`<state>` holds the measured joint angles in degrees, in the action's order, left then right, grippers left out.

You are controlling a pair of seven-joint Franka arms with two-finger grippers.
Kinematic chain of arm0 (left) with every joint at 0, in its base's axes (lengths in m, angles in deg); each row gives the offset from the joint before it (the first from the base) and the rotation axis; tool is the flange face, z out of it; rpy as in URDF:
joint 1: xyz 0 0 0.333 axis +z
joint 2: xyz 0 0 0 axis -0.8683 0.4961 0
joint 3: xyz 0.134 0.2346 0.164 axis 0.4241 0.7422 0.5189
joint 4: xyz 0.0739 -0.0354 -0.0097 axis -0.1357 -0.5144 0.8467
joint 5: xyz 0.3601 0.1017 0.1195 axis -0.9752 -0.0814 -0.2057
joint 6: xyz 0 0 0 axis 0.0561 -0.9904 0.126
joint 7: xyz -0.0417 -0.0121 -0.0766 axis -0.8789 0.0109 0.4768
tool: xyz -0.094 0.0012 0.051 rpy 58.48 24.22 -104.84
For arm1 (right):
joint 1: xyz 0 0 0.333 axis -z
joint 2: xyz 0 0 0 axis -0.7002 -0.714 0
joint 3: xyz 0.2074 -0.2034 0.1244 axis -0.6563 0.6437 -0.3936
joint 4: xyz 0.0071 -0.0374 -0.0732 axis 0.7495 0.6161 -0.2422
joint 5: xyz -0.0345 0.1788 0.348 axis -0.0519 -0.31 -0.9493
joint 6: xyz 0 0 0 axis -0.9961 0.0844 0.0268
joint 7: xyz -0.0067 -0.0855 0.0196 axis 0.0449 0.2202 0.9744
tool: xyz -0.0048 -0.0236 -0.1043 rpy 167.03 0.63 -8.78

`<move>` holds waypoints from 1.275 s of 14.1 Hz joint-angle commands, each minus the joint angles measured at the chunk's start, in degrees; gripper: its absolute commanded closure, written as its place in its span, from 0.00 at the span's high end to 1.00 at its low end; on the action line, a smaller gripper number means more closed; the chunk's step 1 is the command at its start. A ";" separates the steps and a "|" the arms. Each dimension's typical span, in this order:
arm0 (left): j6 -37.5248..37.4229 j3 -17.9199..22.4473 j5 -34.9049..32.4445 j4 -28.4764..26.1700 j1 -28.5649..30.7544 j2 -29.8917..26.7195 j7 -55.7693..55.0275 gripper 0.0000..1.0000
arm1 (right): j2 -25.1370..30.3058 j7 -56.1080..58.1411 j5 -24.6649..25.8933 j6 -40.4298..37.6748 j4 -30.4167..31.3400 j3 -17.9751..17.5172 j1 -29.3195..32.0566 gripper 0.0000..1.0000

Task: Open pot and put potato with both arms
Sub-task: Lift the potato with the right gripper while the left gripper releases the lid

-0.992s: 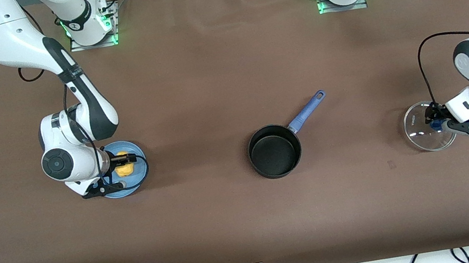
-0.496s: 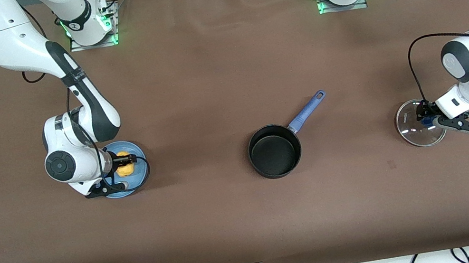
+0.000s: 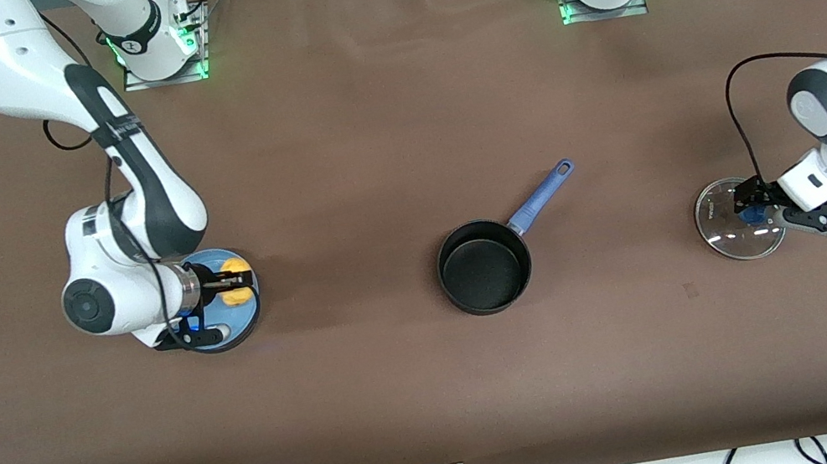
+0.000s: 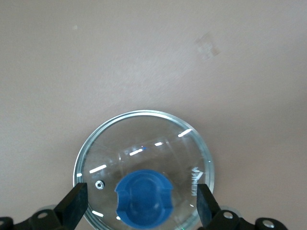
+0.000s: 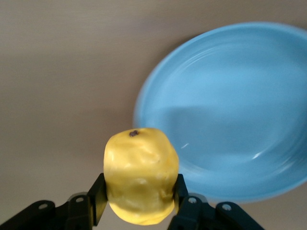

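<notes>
Over the blue plate [image 3: 238,324], right gripper [image 3: 233,280] now clamps the potato [image 3: 236,281] and has lifted it off. Toward the left arm's end from the open pot [image 3: 484,267], left gripper [image 3: 749,205] has released the glass lid [image 3: 728,232], fingers wide either side of its knob.

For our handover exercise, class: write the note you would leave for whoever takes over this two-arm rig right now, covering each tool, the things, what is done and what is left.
Left tool: open, fingers either side of the blue knob of the glass lid, which lies flat on the table at the left arm's end.
Right tool: shut on the potato, lifted just above the blue plate at the right arm's end.
Pot: mid-table, uncovered, empty.
Done: lid off and set down, potato picked up.
Left: carry the potato over the pot and drop it in; lift the left arm clear of the lid.
</notes>
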<state>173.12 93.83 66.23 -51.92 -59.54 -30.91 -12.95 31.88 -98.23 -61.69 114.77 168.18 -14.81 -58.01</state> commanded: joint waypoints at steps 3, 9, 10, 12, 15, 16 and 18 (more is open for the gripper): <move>-20.06 -0.39 -3.59 10.86 -0.63 -4.36 -11.60 1.00 | -0.13 -23.27 -7.87 -7.54 -10.12 -2.91 -6.46 0.37; -36.60 -6.44 -13.18 20.10 -0.89 -9.81 -29.45 1.00 | -4.59 -41.07 -17.63 12.99 -12.23 -7.23 -14.90 0.38; -38.88 -7.24 -14.15 21.07 -0.89 -11.12 -32.00 1.00 | -6.44 -43.43 -17.73 16.33 -13.19 -7.75 -17.00 0.38; -42.76 -8.39 -14.60 23.09 -0.89 -13.58 -34.56 1.00 | -10.22 -48.36 -17.64 25.37 -15.39 -7.76 -21.22 0.38; -44.00 -8.30 -14.42 23.28 -0.72 -17.71 -35.01 1.00 | -15.32 -51.36 -17.64 33.23 -19.69 -7.85 -24.57 0.38; -43.92 -8.22 -14.77 23.28 -0.63 -18.34 -35.01 1.00 | -16.38 -51.89 -17.64 33.68 -21.71 -7.85 -24.75 0.39; -44.09 -8.39 -16.43 23.37 -0.63 -19.83 -34.93 1.00 | -18.31 -52.07 -17.64 33.86 -24.35 -7.85 -24.75 0.43</move>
<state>129.83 85.79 52.40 -28.37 -60.23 -49.21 -47.03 16.70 -149.50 -78.56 149.05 149.50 -22.59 -83.29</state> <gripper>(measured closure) 0.000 0.414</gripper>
